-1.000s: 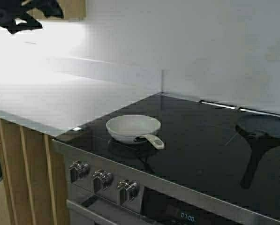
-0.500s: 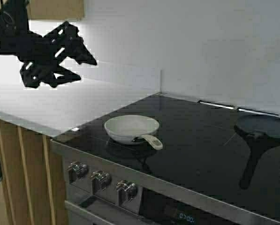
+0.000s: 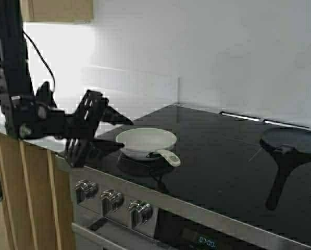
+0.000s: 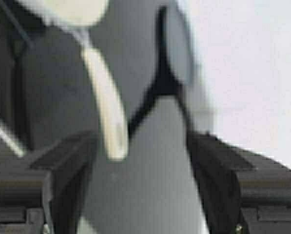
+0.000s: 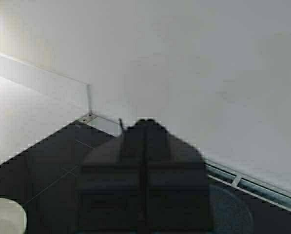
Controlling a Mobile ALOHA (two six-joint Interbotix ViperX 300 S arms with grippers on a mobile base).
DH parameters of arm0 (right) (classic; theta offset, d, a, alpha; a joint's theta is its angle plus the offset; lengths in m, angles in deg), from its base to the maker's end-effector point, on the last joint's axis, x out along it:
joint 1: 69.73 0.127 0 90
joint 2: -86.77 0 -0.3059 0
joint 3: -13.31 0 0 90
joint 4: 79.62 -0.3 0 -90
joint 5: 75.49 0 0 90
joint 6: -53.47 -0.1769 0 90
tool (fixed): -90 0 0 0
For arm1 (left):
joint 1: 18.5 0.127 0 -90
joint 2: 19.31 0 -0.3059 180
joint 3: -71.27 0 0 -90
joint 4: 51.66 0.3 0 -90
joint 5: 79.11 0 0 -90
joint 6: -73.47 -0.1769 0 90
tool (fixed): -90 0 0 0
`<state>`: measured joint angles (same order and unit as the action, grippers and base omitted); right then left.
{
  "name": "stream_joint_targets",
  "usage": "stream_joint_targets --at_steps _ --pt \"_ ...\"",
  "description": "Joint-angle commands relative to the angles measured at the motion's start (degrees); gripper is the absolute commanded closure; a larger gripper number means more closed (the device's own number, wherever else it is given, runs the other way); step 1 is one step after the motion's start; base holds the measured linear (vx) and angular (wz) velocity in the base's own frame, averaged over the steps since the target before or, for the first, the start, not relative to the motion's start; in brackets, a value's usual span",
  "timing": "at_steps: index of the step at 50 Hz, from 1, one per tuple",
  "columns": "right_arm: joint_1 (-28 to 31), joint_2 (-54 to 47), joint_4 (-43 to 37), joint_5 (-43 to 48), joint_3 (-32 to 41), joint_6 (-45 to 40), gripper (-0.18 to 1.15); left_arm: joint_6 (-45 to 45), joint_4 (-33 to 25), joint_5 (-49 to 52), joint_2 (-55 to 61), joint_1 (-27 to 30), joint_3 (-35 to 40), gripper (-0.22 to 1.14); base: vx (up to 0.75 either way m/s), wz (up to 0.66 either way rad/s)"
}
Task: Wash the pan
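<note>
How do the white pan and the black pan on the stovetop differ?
The white pan is pale with a short handle; the black pan is dark with a long handle. The white pan sits beside the open left gripper; the black pan sits far right, unattended. Both rest flat on the stovetop.

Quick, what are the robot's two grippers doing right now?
Left gripper: open, empty, beside the pan.
Right gripper: shut, empty.
</note>
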<state>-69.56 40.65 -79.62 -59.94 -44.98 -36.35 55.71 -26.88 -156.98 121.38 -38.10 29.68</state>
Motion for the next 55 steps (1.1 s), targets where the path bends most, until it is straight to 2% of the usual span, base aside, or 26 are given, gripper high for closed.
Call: stream_joint_targets --at_steps 1,24,37,55 --pt "0.1 -0.3 0.1 0.2 0.8 0.1 0.90 2.5 0.2 -3.2 4.8 -0.7 3.3 0.02 0.00 0.00" --pt "0.1 -0.3 0.1 0.2 0.5 -0.1 0.90 5.1 -1.2 -3.6 12.0 -4.8 13.4 0.02 0.00 0.00" --pt "0.1 -0.3 0.1 0.2 0.6 -0.2 0.90 11.0 -2.5 -2.7 14.8 -7.7 19.9 0.02 0.00 0.00" --pt "0.1 -0.3 0.1 0.2 0.7 -0.2 0.90 14.7 -4.0 0.6 17.0 -8.5 26.0 0.02 0.00 0.00"
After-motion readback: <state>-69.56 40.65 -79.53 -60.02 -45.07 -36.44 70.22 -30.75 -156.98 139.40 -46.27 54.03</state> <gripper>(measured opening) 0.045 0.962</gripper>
